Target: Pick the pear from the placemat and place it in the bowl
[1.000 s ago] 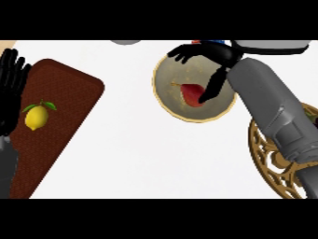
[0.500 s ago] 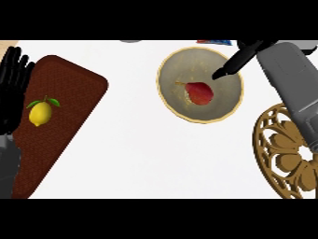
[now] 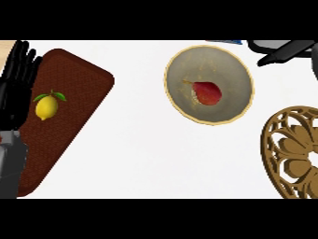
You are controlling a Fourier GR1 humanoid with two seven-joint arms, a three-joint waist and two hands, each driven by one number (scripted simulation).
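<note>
A red pear (image 3: 207, 93) lies inside the tan bowl (image 3: 238, 70) at the upper middle, untouched. The brown placemat (image 3: 79, 88) lies at the left with a yellow lemon (image 3: 46, 107) on it. My right hand (image 3: 284, 53) shows at the upper right, up and to the right of the bowl, with straight fingers pointing left and nothing in them. My left hand (image 3: 10, 91) rests open at the left edge, fingers up, over the placemat's left side and just left of the lemon.
A gold openwork trivet (image 3: 302, 154) lies at the lower right. A dark item (image 3: 268, 44) and a blue one (image 3: 226, 41) sit at the counter's far edge. White countertop (image 3: 148, 154) fills the middle.
My right hand has let the pear go in the bowl and drawn back up and to the right, off the bowl. The left hand stays where it was.
</note>
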